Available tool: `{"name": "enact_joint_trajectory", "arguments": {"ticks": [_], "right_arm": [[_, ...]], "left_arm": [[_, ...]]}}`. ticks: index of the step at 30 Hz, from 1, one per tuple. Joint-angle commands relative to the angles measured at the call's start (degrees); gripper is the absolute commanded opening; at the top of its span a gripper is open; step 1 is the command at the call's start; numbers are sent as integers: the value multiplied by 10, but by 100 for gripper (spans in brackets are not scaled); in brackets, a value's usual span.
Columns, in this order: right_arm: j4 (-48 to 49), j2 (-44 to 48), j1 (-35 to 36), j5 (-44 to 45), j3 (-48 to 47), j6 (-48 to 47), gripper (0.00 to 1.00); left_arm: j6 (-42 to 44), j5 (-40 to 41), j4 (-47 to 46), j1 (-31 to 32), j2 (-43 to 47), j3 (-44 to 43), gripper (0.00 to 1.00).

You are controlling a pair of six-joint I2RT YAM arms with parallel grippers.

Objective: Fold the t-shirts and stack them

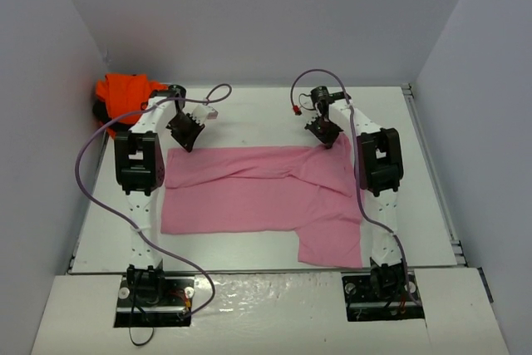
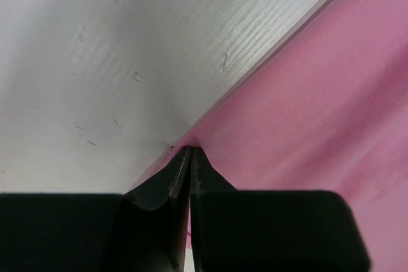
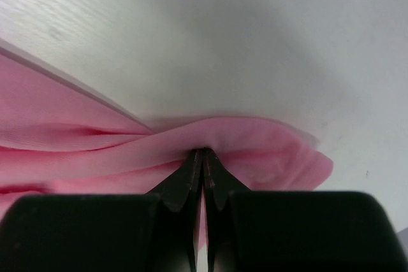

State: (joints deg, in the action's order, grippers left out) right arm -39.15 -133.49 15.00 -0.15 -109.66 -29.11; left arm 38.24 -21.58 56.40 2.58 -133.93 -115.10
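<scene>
We judge folding hardly started: left claw [image 1: 186, 134] and right claw [image 1: 325, 132] clamp the light pink cloth t-shirt [image 1: 249, 197]; crumpled orange cloth t-shirt [image 1: 125, 95] waits.

The left arm [image 1: 137, 164] and the right arm [image 1: 378, 164] are both reaching forward from their bases at the near edge of the desk [image 1: 249, 114], with elbows raised and wrists bending downward. The left tool [image 1: 184, 133] is pointing down at the far left corner of the pink t-shirt [image 1: 249, 193], its fingers [image 2: 159, 189] pressing together on the cloth's edge. The right tool [image 1: 324, 132] is pointing down at the far right corner, pinching a bunched fold of the same cloth.
</scene>
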Motion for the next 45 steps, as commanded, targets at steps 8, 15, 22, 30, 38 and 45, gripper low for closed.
{"name": "enact_joint_trajectory", "arguments": {"ticks": [8,15,22,30,38,45], "right_arm": [[15,5,-56,113,42,19,0],[33,-13,-55,152,-3,16,0],[66,-2,-27,154,-46,23,0],[120,49,7,221,-143,39,48],[81,227,28,54,-27,-19,56],[-71,473,67,-45,288,-188,63]], "left_arm": [[-2,57,-11,-43,0,29,0],[-18,39,-12,-41,-10,0,0],[-34,0,-74,-37,44,22,9],[-76,-16,-133,-13,161,30,45],[-11,-62,-27,18,285,77,49],[172,32,103,61,444,311,48]]}}
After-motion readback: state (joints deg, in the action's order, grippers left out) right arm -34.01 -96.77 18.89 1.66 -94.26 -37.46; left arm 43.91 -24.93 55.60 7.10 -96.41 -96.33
